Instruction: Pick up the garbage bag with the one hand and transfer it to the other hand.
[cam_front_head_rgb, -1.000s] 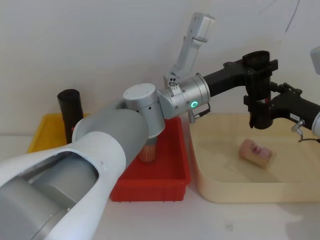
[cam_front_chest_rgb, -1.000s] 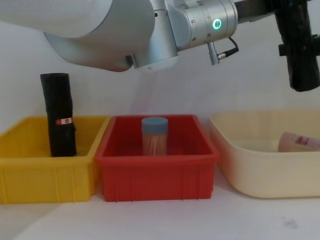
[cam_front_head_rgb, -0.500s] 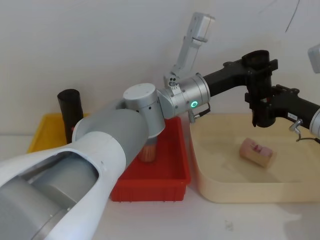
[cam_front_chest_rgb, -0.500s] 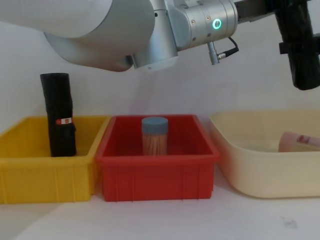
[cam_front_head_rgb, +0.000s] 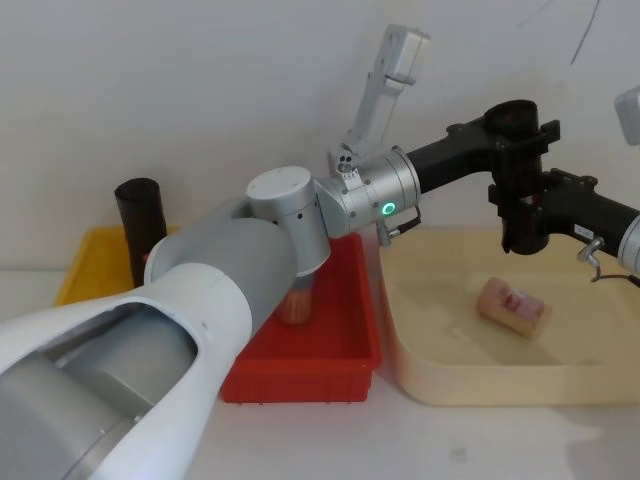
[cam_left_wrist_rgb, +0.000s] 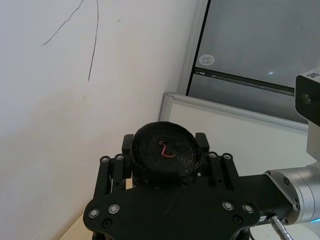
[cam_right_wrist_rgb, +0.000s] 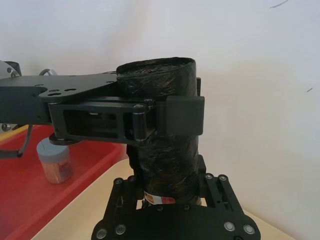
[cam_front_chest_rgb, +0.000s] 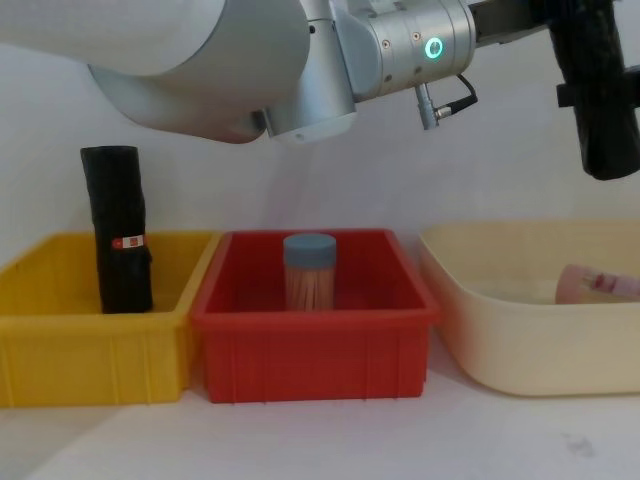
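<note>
Holding the bag (cam_front_head_rgb: 521, 175) upright over the cream tub (cam_front_head_rgb: 420, 380), left gripper (cam_front_head_rgb: 520, 132) is opening at the top and right gripper (cam_front_head_rgb: 522, 205) clamps the label end; likely light, firm but slick, so mid-roll grips suit.

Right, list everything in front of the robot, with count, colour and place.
garbage bag: 1, black roll, held upright in the air above the cream tub
second roll: 1, black with a red-and-white label, standing in the yellow bin
yellow bin: 1, on the left
red bin: 1, in the middle
blue-lidded jar: 1, upright in the red bin
cream tub: 1, on the right
pink jar: 1, lying in the cream tub
left pincer: black, opening around the garbage bag's upper part
right pincer: black, at the bag's lower part
</note>
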